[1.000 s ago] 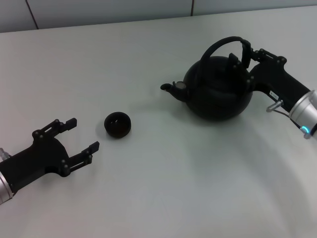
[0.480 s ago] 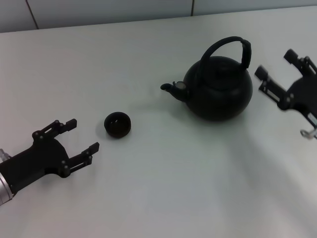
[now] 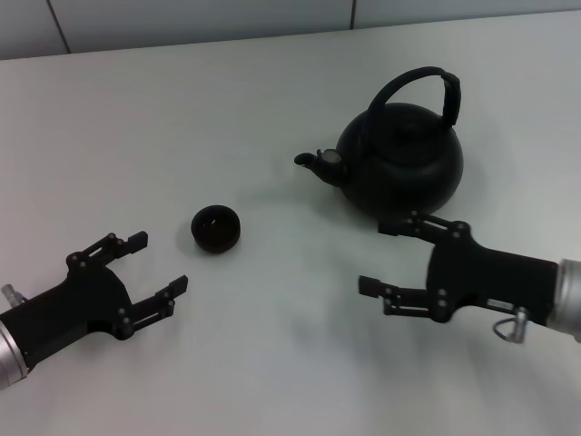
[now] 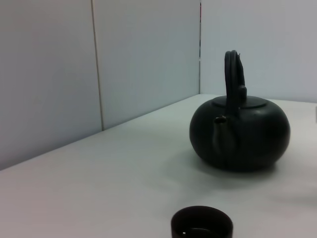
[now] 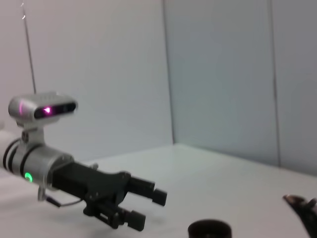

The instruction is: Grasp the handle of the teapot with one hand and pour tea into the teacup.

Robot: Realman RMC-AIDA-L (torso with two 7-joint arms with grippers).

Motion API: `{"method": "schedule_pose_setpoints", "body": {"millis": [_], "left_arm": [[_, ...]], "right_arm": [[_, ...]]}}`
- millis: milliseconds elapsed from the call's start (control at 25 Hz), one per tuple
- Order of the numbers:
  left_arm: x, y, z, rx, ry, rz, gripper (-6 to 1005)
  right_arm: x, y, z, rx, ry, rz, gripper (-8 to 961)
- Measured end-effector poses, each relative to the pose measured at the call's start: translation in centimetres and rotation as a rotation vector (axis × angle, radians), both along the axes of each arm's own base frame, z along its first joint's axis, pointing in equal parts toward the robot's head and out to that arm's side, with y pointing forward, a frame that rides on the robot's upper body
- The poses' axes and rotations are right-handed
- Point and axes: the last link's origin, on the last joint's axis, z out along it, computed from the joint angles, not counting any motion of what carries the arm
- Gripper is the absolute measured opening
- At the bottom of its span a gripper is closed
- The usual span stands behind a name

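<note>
Teapot [image 3: 399, 168], its handle [image 3: 419, 87] ungripped, is seen far right on the tabletop [image 3: 272, 363], with the teacup [image 3: 215, 227] left of its spout, while the right end effector [image 3: 386, 256] is spread open near it and the left end effector [image 3: 156, 264] gapes near-left.

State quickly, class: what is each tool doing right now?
Left tool: open, empty, beside the small round dark teacup.
Right tool: open, empty, in front of the large round matte-black teapot.
</note>
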Motion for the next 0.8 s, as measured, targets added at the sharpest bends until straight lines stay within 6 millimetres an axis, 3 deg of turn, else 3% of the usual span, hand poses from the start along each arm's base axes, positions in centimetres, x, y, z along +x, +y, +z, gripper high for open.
{"method": "schedule_pose_setpoints", "body": {"millis": [360,800], "left_arm": [[0.1,-0.2,-0.2,-0.02,0.004,-0.006,798],[0.1,-0.1,-0.2,-0.022,0.001,-0.004,799]], "right_arm": [[-1.3,3.1,-1.5,-0.046,-0.072,-0.011,840],[-1.8,3.9,-1.5,-0.04,-0.076,0.002,840]]}}
